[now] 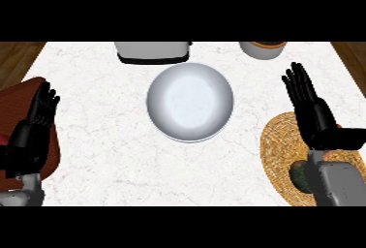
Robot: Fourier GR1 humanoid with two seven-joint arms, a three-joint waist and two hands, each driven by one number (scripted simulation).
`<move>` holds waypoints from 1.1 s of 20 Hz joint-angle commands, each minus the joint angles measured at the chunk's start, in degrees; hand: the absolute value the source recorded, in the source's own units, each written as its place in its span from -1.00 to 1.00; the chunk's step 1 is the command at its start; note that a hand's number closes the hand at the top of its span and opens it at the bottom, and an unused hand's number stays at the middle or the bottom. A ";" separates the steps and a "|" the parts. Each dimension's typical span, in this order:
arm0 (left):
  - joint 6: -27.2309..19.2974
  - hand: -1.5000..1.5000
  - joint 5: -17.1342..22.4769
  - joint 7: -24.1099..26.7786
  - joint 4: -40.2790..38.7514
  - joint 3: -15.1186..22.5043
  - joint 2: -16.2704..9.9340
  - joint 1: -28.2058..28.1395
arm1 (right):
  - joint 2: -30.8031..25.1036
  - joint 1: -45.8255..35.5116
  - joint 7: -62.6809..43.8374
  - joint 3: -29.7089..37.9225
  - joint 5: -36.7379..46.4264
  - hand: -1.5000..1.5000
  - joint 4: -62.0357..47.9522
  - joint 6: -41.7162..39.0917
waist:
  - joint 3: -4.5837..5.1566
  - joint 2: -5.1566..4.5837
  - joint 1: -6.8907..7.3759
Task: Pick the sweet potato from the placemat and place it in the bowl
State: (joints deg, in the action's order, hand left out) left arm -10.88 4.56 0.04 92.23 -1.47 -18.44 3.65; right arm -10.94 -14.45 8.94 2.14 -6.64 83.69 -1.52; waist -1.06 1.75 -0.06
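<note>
1. The sweet potato (300, 175) is seen only in part, as a dull green-brown rounded lump lying on the placemat (282, 145) at the lower right, just beside the grey right forearm, which hides its right side.
2. The placemat is a round woven mat of straw-yellow fibre with a ringed, coiled texture; its right part is covered by the right hand and forearm, and it is cut by the view's right edge.
3. The right hand (312, 107) is held over the placemat's upper part, its black fingers straight, close together and pointing away from the robot; nothing is held in it.
4. The bowl (190, 102) stands near the desk's middle, well apart from the placemat to its left; it is white, smooth, oval in outline and shallow-looking, and nothing is seen inside it.
5. A strip of bare desk (114, 160) lies between bowl and placemat; the desk is white marble with faint grey veins, and wide bare surface is left below and to the left of the bowl.
6. The left hand (40, 110) is shown at the left edge, fingers straight and up, resting over a reddish-brown rounded object (22, 97) that is only partly in view.
7. At the far edge a white and dark appliance (154, 52) and a pale cup-like vessel (263, 49) are cut by the picture's top.
8. No writing or label can be read anywhere.
9. Brown wooden floor (18, 53) is seen beyond both far corners.
</note>
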 commanded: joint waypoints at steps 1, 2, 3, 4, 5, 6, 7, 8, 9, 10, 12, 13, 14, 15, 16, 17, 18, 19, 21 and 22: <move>-2.55 0.00 -1.98 -2.46 -0.52 -0.46 1.04 6.27 | 2.41 2.82 3.20 -0.85 -0.12 -1.00 2.07 0.03 | 1.04 -1.72 -0.32; -1.18 0.00 -1.60 -0.96 -0.02 -1.24 0.74 4.57 | -0.16 -2.31 -0.34 2.44 -3.44 -1.00 -0.02 -2.40 | 1.05 -1.74 0.08; 2.64 0.00 2.65 0.11 2.44 -4.00 -1.62 2.23 | -1.10 -7.23 -2.76 3.91 -5.12 -1.00 -2.46 -2.99 | 1.06 -1.74 0.57; 2.94 0.00 3.46 0.96 0.07 -5.46 -2.34 5.75 | -3.03 -10.20 -4.03 7.10 -9.02 -1.00 -3.68 -5.14 | 1.06 -1.83 0.47; 2.31 0.00 3.53 -1.65 2.18 -6.23 -3.31 7.01 | -3.16 -10.83 -5.01 8.00 -11.31 -1.00 -3.81 -6.26 | 1.04 -1.77 0.48; 5.13 0.00 6.74 0.55 -0.42 -9.42 -5.05 7.82 | -3.30 -12.68 -5.57 7.86 -12.69 -1.00 -5.02 -7.83 | 1.07 -1.86 0.61; 2.12 0.00 3.88 -0.34 0.55 -5.20 -1.70 5.05 | -17.17 -4.64 -3.76 3.09 12.90 -1.00 -4.12 0.97 | 2.49 -2.27 -1.28; 2.73 0.00 5.22 -0.11 0.27 -6.01 -1.57 5.04 | -10.99 -3.75 -2.69 6.84 12.95 -1.00 -5.45 11.39 | 1.53 -2.16 -0.75; 3.06 0.00 5.43 0.72 -0.52 -6.08 -1.38 5.62 | -6.43 -4.60 -0.85 9.62 11.71 -1.00 -4.59 17.82 | 1.28 -2.03 -0.93; 3.82 0.00 6.14 0.61 -1.33 -6.96 -2.13 5.72 | -4.90 -1.54 2.24 8.90 14.44 -1.00 -3.88 20.95 | 1.21 -1.97 -1.26; 5.17 0.00 6.97 0.41 -4.17 -7.25 -2.46 8.37 | -2.47 0.24 1.05 3.34 20.04 -1.00 1.08 24.16 | 1.19 -1.72 -1.16; 3.73 0.00 6.02 -1.90 -4.12 -6.02 -1.60 10.41 | -0.69 1.82 2.52 2.13 21.97 -1.00 0.45 26.05 | 1.11 -1.77 -0.92; 4.30 0.00 6.06 0.33 -4.41 -6.88 -1.67 9.39 | -1.65 5.66 -1.03 0.74 22.85 -1.00 6.41 25.10 | 1.14 -1.56 -1.07; 5.78 0.00 7.51 0.11 -5.63 -8.37 -2.93 9.62 | -1.36 5.19 -3.95 -2.28 27.30 -1.00 7.12 26.70 | 1.18 -1.58 -0.83; 5.93 0.00 6.50 0.61 -4.35 -7.36 -2.28 7.90 | -2.34 6.35 -4.28 -1.30 27.69 -1.00 6.89 26.26 | 1.12 -1.63 -0.40; 6.16 0.00 7.03 0.99 -5.07 -7.96 -2.36 8.04 | -5.99 6.98 -10.65 -1.63 28.99 -1.00 11.91 23.49 | 1.17 -1.50 -0.80; 5.53 0.00 6.90 0.48 -4.23 -8.38 -2.72 8.28 | -7.85 9.07 -13.72 -2.17 30.95 -1.00 14.57 22.39 | 1.21 -1.35 -1.15; 5.06 0.00 7.22 -0.87 -2.69 -8.08 -2.13 7.17 | -9.58 9.62 -18.61 -2.29 32.64 -1.00 17.55 21.14 | 1.24 -1.20 -1.16; 5.99 0.00 8.01 -1.78 -5.02 -9.59 -3.96 9.48 | -14.12 10.50 -24.81 -0.01 34.20 -1.00 20.48 17.69 | 1.27 -1.28 -1.66; 5.45 0.00 6.62 -0.16 -4.55 -8.75 -3.31 8.74 | -15.90 10.29 -29.32 1.01 34.05 -1.00 21.96 15.06 | 1.28 -1.30 -1.51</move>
State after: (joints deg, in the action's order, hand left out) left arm -5.35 11.56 -0.18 87.86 -9.92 -21.47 12.02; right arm -21.09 -6.00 -8.59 1.96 23.61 99.09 17.89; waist 0.18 0.37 -1.38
